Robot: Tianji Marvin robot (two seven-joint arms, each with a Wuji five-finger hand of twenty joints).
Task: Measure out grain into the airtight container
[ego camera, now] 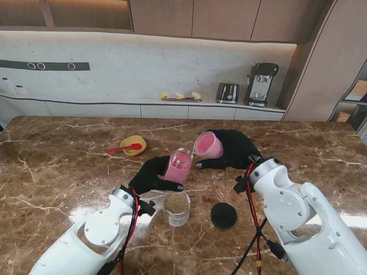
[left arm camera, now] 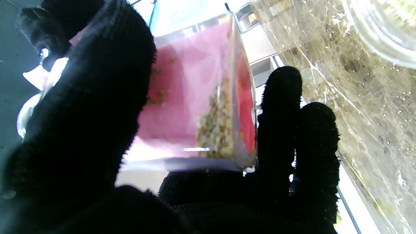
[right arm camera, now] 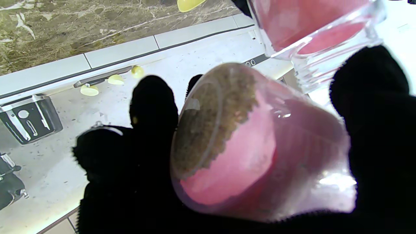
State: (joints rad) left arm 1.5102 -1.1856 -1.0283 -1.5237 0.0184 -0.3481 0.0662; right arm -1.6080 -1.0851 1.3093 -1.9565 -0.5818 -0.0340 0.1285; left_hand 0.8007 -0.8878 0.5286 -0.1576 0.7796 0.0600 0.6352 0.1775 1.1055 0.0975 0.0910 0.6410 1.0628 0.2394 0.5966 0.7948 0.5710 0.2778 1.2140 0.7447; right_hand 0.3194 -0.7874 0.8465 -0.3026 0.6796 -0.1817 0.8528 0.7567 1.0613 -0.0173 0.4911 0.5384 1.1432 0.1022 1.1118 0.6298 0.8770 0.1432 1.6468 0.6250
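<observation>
The left hand [ego camera: 150, 175] gripped 1 clear jar [ego camera: 178, 166]; the right hand [ego camera: 232, 149] tipped 1 pink cup [ego camera: 208, 145] of grain; 1 grain jar [ego camera: 177, 208], 1 black lid [ego camera: 223, 216].

Glossy marble table [ego camera: 69, 166] – clear (pinkish) plastic jar [ego camera: 178, 166]

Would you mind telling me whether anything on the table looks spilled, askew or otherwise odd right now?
No spill shows. The clear jar in the left hand and the pink cup in the right hand are tilted toward each other, as pouring needs. The black lid lies loose beside the grain jar.
</observation>
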